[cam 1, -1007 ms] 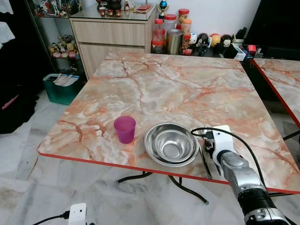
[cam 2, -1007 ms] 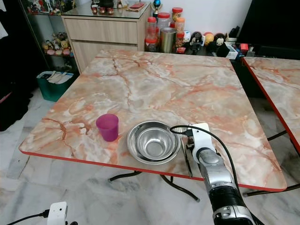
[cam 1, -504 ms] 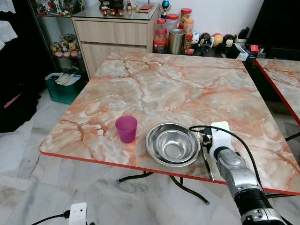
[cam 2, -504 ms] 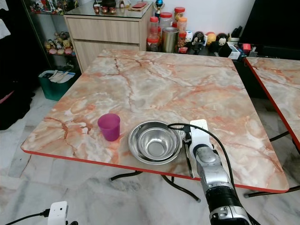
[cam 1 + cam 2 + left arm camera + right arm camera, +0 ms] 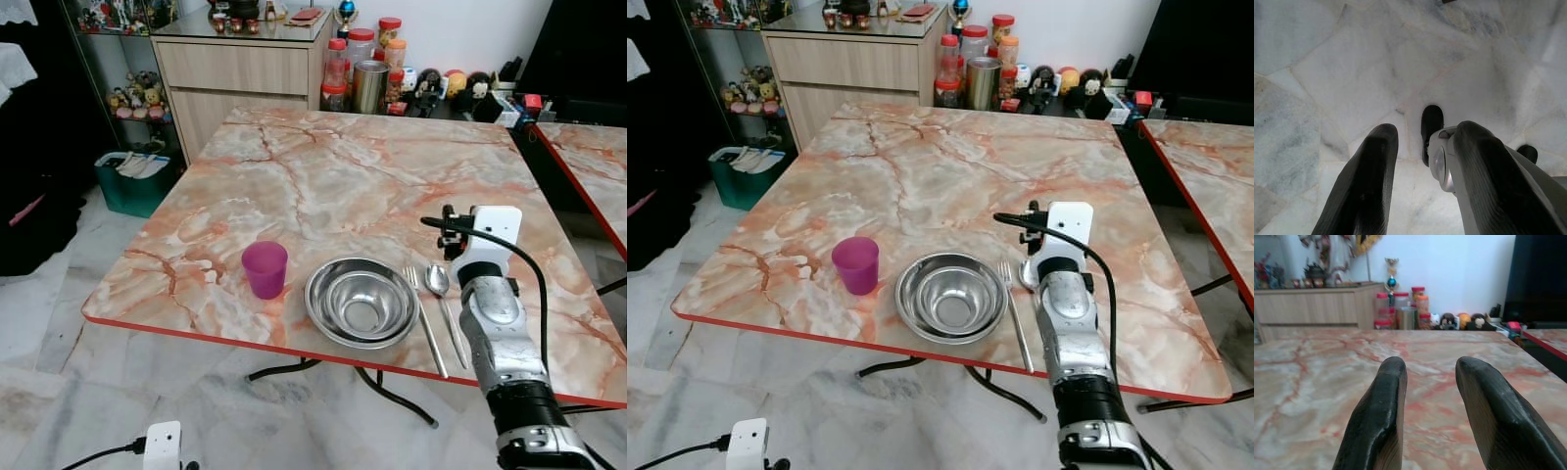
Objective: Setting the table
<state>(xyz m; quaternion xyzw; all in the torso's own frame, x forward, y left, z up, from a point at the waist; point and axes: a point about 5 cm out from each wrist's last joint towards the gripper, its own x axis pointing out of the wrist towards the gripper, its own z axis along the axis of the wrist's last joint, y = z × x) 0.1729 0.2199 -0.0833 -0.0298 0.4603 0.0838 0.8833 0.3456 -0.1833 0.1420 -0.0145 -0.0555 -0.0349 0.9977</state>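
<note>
Along the counter [image 5: 323, 186] front edge, cup [image 5: 265, 269], bowl [image 5: 361, 302], fork [image 5: 425, 315] and spoon [image 5: 444, 299] are lying set, and my right jaws [image 5: 1432, 396] are hovering open, empty, above them.

The marble table [image 5: 372, 186] carries a purple cup [image 5: 265, 269], steel bowl [image 5: 361, 302], fork [image 5: 425, 315] and spoon [image 5: 443, 299].

Right gripper [image 5: 1427, 406] has lifted off the table edge and tipped up to level, fingers apart, empty. Spoon [image 5: 444, 299] now exposed below it, lying flat just beside the fork [image 5: 425, 315] (spoon previously covered by the wrist).
</note>
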